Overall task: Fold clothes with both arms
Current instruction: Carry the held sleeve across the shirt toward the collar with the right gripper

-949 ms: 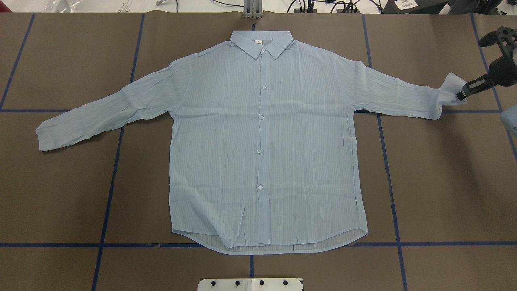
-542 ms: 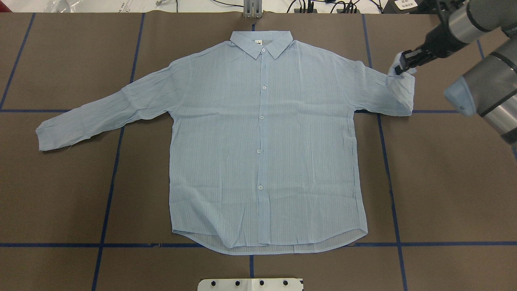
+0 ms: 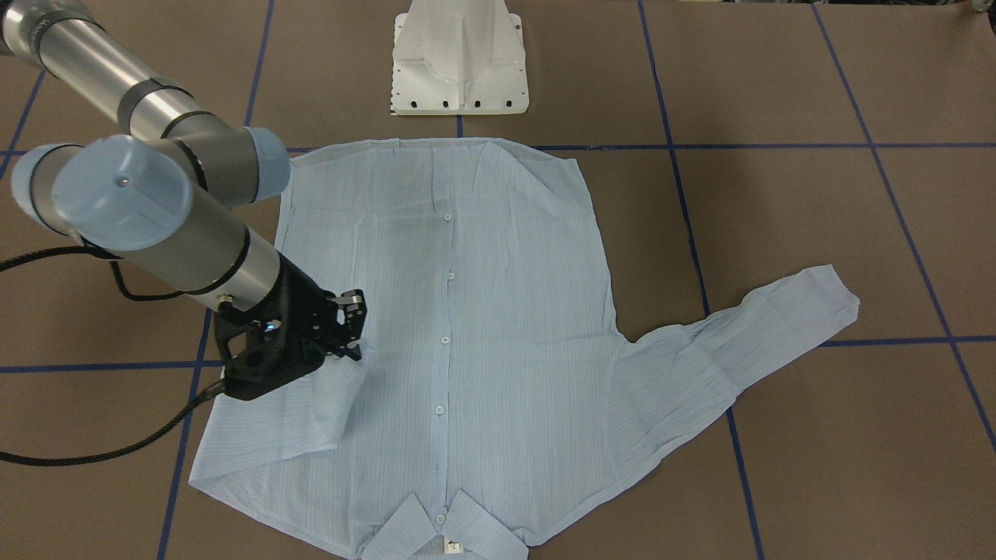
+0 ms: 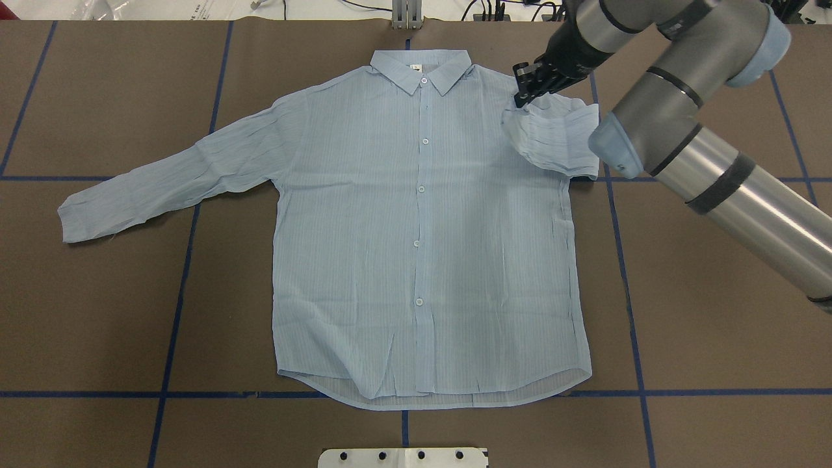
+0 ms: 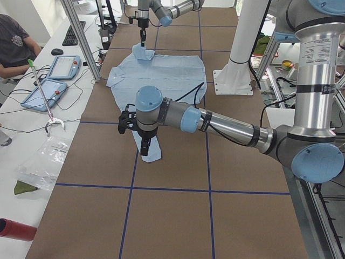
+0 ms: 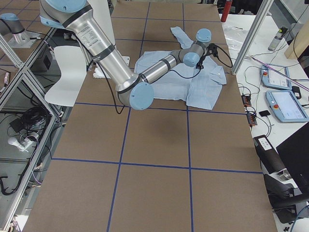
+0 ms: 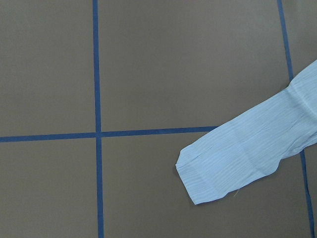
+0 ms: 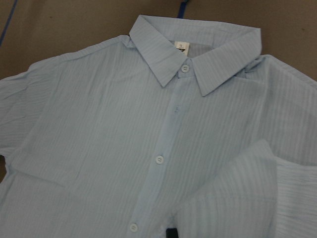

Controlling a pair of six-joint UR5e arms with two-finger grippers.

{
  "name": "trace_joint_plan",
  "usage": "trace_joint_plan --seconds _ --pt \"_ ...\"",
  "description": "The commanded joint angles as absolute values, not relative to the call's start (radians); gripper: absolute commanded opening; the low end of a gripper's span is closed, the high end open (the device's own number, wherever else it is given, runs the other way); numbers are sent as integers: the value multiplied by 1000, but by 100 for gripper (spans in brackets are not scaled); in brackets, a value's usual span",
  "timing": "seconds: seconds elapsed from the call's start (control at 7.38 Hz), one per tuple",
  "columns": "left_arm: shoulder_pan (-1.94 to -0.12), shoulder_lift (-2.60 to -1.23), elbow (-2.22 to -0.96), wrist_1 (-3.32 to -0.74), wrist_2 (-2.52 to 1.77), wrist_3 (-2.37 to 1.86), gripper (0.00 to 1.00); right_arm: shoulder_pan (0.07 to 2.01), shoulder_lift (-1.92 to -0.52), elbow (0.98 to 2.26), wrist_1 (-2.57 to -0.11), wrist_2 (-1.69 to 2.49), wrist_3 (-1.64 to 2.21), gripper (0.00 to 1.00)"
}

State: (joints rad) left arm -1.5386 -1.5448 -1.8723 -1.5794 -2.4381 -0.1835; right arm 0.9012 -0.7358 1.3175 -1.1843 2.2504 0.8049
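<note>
One shirt (image 4: 422,260) lies flat and buttoned, face up, in the middle of the table (image 4: 97,325), collar away from the robot. The right gripper (image 4: 521,99) is clamped on the cuff of the right sleeve (image 4: 559,140), above the shoulder. That sleeve doubles back inward, its long axis across the table, and the chest lies to the gripper's left. The left sleeve (image 4: 162,182) lies stretched outward. The left gripper (image 5: 144,152) hangs over its cuff; whether its jaws are apart cannot be told. Count: one shirt, two sleeves, five buttons (image 4: 420,188).
</note>
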Motion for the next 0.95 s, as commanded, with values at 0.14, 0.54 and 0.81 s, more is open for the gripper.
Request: trace_joint_plan --seconds 0.14,0.54,0.81 --pt "-1540 -1543 -1865 -1580 -2439 -187 100 783 -529 1119 -1175 2112 853 0" --pt "-1540 -1545 -1865 -1580 -2439 -190 100 704 -468 1013 -1170 2027 853 0" --pt "-1543 -1551 -1865 -1580 -2439 -190 100 539 -428 1008 -1114 1730 847 100"
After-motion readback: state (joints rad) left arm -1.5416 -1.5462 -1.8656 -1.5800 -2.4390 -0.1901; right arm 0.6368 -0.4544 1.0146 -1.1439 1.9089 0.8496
